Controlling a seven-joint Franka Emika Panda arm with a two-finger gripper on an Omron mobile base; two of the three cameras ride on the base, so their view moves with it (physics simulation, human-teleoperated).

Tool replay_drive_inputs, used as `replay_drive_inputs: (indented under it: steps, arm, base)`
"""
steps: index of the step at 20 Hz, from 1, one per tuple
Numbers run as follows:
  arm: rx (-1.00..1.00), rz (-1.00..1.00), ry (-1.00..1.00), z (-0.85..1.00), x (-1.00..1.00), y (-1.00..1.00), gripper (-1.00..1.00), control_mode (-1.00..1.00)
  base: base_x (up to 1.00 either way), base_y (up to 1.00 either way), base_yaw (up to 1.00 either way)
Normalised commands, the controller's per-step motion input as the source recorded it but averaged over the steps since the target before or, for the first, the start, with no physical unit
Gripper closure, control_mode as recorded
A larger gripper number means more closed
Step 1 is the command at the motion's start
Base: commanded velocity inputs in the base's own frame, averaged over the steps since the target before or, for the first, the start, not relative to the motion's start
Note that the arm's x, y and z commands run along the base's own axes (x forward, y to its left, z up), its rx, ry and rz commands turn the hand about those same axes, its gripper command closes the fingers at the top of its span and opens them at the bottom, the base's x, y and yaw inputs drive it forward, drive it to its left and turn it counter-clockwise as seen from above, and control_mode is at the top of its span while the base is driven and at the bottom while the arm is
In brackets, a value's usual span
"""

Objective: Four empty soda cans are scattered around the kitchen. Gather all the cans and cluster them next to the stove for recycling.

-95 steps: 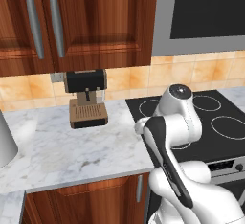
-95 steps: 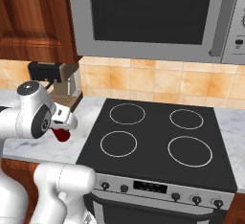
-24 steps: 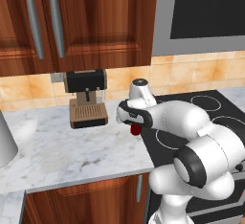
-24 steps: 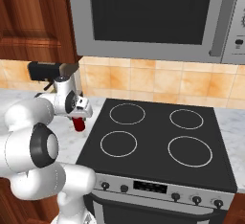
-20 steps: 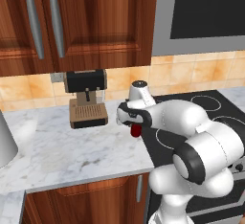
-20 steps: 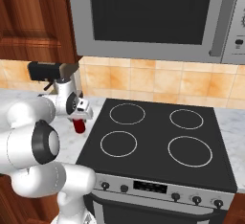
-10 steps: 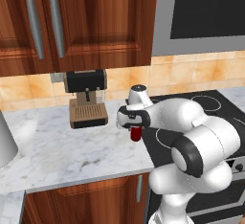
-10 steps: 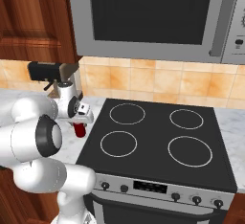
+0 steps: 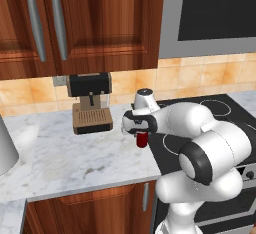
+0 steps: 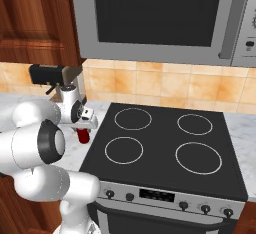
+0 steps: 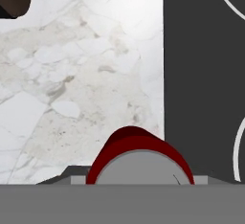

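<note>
We hold a soda can (image 9: 142,139) in the gripper (image 9: 141,137) over the marble counter (image 9: 65,155), just beside the stove (image 10: 165,148).

Down the hand camera we see its red wall and grey top at 6 o'clock, the stove edge at 3; bare counter opens toward 10. The left base camera adds the coffee machine (image 9: 90,102) at 9 o'clock.

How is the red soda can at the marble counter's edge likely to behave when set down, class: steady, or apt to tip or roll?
The soda can is small and slim, so probably light and apt to tip if nudged. Its round cylinder shape suggests that it would roll once on its side. Held upright in the tool beside the stove, it should stand if released gently.
</note>
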Motion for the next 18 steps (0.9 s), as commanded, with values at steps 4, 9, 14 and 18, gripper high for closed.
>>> replay_drive_inputs:
  steps: [4, 9, 14, 18]
  arm:
    - [0.0, 0.0, 0.0, 0.0, 0.0, 0.0, -1.0, -1.0]
    - [0.0, 0.0, 0.0, 0.0, 0.0, 0.0, -1.0, -1.0]
    - [0.0, 0.0, 0.0, 0.0, 0.02, -0.03, -1.0, -1.0]
    - [0.0, 0.0, 0.0, 0.0, 0.02, -0.03, -1.0, -1.0]
  base:
    - [0.0, 0.0, 0.0]
    - [0.0, 0.0, 0.0]
    - [0.0, 0.0, 0.0]
    - [0.0, 0.0, 0.0]
